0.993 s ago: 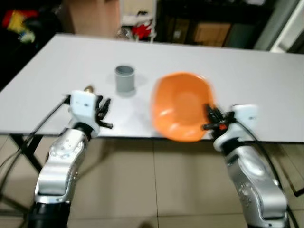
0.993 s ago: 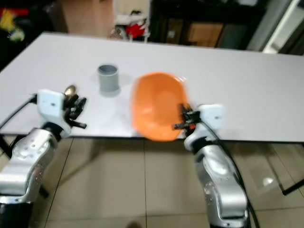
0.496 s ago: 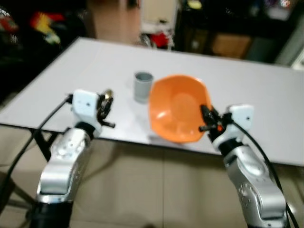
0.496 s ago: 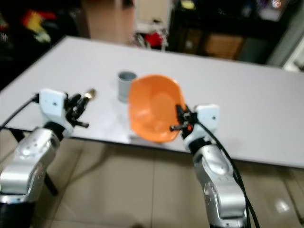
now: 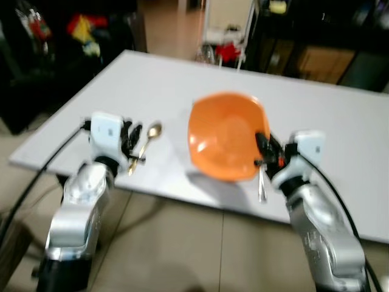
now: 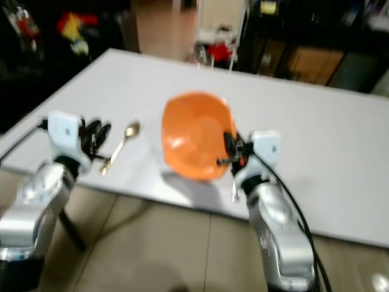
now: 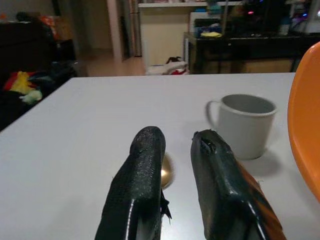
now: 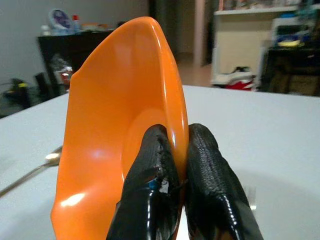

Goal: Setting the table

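Observation:
An orange bowl (image 5: 225, 137) hangs tilted over the white table (image 5: 340, 121) near its front edge. My right gripper (image 5: 262, 152) is shut on the bowl's near rim, and its fingers (image 8: 157, 150) pinch that rim (image 8: 172, 90). A gold spoon (image 5: 148, 141) lies on the table just right of my left gripper (image 5: 134, 143). That gripper hovers above the table with a narrow gap between its fingers (image 7: 145, 150) and nothing in it. A grey mug (image 7: 245, 125) stands beyond the spoon, hidden behind the bowl in the eye views. A silver fork (image 5: 262, 187) lies below the right gripper.
The table's front edge (image 5: 182, 194) runs slantwise just ahead of both arms, with tiled floor (image 5: 182, 249) below it. Dark shelving (image 5: 316, 36) and red and yellow clutter (image 5: 82, 27) stand beyond the far side.
The whole view has swung, so the table now lies slantwise. The bowl stays in my right gripper. The mug is now hidden behind the bowl; the spoon and fork show.

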{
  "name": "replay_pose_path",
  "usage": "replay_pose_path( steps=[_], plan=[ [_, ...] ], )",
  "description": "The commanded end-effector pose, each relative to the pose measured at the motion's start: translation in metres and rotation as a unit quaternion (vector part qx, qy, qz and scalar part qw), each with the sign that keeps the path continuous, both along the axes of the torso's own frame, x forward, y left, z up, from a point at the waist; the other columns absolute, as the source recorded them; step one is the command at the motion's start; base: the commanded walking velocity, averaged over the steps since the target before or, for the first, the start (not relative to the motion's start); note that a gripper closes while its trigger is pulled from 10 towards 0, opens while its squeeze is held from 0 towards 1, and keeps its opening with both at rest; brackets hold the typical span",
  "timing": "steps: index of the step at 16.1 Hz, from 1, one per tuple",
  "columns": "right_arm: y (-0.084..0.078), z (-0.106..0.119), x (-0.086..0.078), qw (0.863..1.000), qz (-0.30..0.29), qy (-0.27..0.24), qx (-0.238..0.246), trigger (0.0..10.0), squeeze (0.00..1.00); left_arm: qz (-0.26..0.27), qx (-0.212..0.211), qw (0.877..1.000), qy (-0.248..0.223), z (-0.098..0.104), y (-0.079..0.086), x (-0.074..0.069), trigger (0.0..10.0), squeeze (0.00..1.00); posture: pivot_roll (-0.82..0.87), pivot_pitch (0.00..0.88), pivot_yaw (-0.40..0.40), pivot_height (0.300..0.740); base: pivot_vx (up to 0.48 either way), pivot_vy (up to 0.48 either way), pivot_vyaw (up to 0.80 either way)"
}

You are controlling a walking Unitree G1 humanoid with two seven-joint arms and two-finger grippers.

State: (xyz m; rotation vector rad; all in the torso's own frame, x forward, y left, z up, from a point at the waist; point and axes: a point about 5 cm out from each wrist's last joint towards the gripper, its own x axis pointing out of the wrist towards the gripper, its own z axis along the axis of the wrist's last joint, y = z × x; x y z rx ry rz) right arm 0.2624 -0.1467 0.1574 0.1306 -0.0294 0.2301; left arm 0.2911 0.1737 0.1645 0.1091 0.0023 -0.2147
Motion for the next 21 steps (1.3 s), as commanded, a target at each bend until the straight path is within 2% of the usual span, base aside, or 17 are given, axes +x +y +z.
replay_pose_path(
  steps=[1,8,21],
  plan=[
    [-0.0127,0.0091,-0.002,0.999,-0.027,-0.025,-0.002,10.0,0.0,-0.026,-0.002,1.0,0.001,0.0006,-0.0128,0.0008,10.0,0.0,-0.02,0.0,-0.049,0.74,0.319,0.0,0.0],
    [-0.02,0.0129,-0.0067,0.998,-0.054,-0.039,0.009,10.0,0.0,-0.041,0.0,0.999,0.002,-0.0003,-0.0183,0.001,10.0,0.0,-0.03,0.0,-0.037,0.74,0.32,0.0,0.0],
    [-0.0198,0.0065,-0.0065,0.998,-0.064,-0.028,0.012,10.0,0.0,-0.057,0.011,0.998,0.003,-0.0011,-0.0193,-0.0024,10.0,0.0,0.0,0.0,-0.053,0.74,0.319,0.0,0.0]
  ],
)
